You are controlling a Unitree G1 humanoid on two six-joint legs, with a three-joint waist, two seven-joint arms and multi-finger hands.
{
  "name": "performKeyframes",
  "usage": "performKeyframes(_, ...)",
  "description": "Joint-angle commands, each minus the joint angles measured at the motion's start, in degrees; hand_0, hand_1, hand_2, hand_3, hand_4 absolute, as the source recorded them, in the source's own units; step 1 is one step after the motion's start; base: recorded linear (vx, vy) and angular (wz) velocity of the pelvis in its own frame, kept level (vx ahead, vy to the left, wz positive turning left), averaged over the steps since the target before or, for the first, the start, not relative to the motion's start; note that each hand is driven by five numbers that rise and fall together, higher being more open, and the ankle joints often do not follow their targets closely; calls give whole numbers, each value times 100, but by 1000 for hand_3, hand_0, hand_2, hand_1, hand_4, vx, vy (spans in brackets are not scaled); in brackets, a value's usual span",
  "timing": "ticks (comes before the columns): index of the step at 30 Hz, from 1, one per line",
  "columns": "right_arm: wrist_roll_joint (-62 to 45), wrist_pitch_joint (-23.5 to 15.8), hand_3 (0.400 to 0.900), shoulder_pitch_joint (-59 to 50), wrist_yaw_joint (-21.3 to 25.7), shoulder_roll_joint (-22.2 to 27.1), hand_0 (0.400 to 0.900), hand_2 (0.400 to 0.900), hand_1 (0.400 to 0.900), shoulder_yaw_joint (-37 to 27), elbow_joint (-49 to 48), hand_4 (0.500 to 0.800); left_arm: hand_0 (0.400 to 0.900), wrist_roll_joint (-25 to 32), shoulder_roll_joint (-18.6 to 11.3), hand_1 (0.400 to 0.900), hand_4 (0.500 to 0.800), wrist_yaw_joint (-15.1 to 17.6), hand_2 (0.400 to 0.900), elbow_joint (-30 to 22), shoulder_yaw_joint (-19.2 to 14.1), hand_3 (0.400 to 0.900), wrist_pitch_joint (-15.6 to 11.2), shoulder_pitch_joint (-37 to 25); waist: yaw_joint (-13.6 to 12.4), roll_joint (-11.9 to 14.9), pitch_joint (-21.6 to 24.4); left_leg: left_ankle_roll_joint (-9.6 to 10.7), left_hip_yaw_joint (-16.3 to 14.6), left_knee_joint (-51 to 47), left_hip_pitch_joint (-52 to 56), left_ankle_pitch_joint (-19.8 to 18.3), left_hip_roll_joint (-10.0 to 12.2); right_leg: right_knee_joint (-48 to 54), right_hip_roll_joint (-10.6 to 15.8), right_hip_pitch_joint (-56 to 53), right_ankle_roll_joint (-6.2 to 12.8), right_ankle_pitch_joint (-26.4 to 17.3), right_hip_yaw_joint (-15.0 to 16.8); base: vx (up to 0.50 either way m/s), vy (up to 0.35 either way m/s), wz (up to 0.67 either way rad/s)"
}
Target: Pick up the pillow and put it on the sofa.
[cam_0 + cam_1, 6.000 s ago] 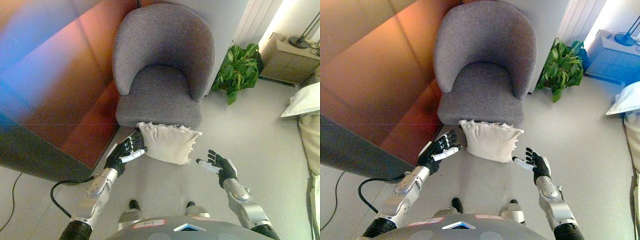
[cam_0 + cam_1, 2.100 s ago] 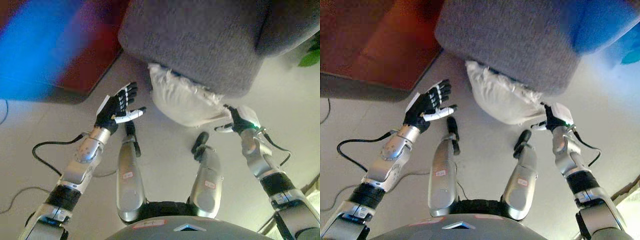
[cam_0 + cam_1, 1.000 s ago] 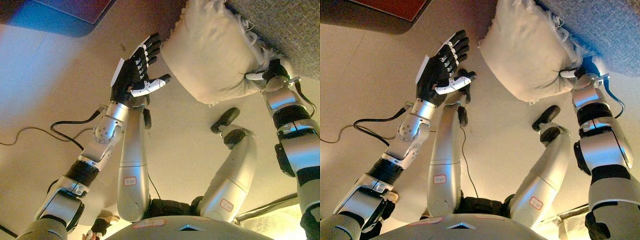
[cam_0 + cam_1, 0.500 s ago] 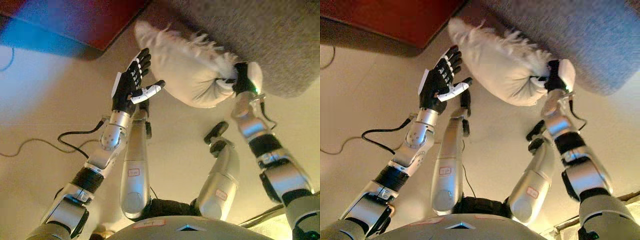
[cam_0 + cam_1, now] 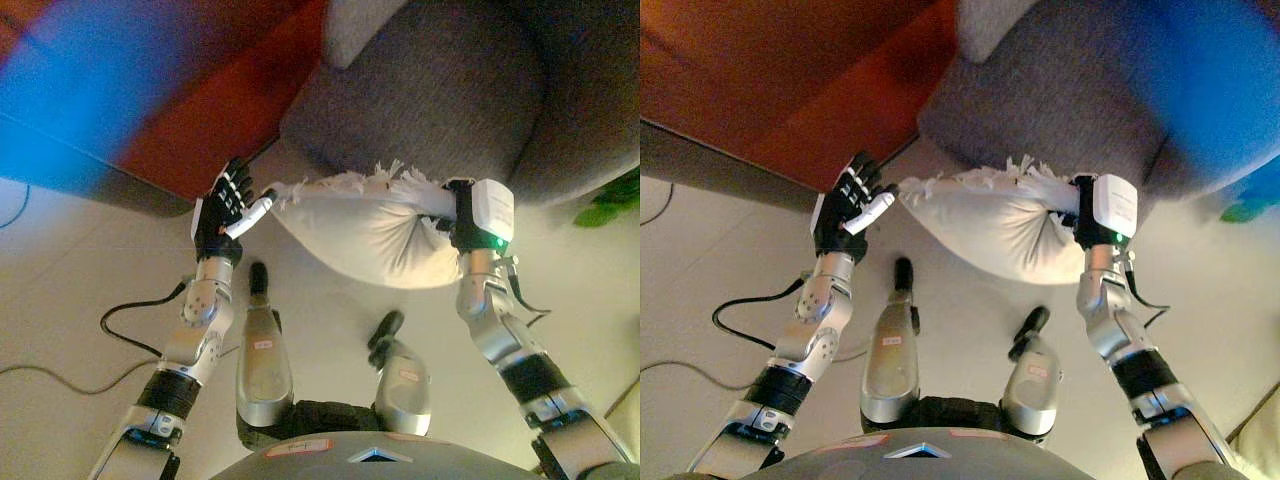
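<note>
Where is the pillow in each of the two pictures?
Left eye view: the pillow is in the middle, just below the chair.
Right eye view: the pillow is in the middle too.
Shared landmark: the right hand pressed into its right end.

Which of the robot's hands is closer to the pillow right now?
The right. The right hand presses into the pillow and bunches its right end. The left hand is open at the pillow's left corner, at most its thumb tip touching the fringe.
</note>
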State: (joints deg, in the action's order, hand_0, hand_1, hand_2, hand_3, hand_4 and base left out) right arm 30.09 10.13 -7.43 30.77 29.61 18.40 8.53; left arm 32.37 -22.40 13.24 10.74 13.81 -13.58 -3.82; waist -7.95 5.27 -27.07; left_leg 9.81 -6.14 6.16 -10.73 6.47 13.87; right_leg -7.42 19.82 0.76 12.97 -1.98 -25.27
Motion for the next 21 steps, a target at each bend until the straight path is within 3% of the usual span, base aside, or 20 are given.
performKeyframes(1, 397, -928, 400, -346, 1326, 760, 400, 400, 400, -1229, -1085, 500, 900, -312, 228, 900, 800, -11, 900, -357, 62, 900, -200, 263, 132, 1, 1639, -324, -526, -893, 1222, -215, 117, 751, 113, -41, 203, -1299, 162, 52, 80, -32)
performKeyframes(7, -409, -1821, 400, -423, 1618, 903, 400, 400, 400, -1889, -1452, 500, 900, -291, 289, 900, 800, 106, 900, -234, -23, 900, -294, 166, 238, -30, 2059, -366, -710, -1116, 1602, -386, -64, 1039, 85, -285, 203, -1692, 26, 12, 27, -21)
performKeyframes(11, -1504, -2102, 400, -429, 946, 935, 400, 400, 400, -2331, -1572, 500, 900, -329, 338, 900, 800, -124, 900, -187, -138, 900, -179, 218, 252, 7, 2304, -396, -674, -1116, 1663, -448, -156, 967, 97, -424, 203, -1592, -13, 66, 27, 1)
performKeyframes(15, -2004, -1788, 400, -648, 212, 1095, 400, 400, 400, -2389, -1384, 500, 900, -327, 221, 900, 800, -394, 900, -323, -128, 900, -165, 381, 159, 11, 2423, -368, -669, -1116, 1713, -483, -167, 1065, 83, -620, 203, -1403, -150, 87, 16, 1)
performKeyframes(21, -2149, -1276, 400, -1007, -119, 1244, 400, 400, 400, -2271, -835, 500, 900, -237, 38, 900, 800, -735, 900, -532, -209, 900, 20, 634, -71, 102, 2459, -300, -564, -1116, 1741, -485, -161, 1168, 75, -843, 203, -1273, -383, 127, -22, 15)
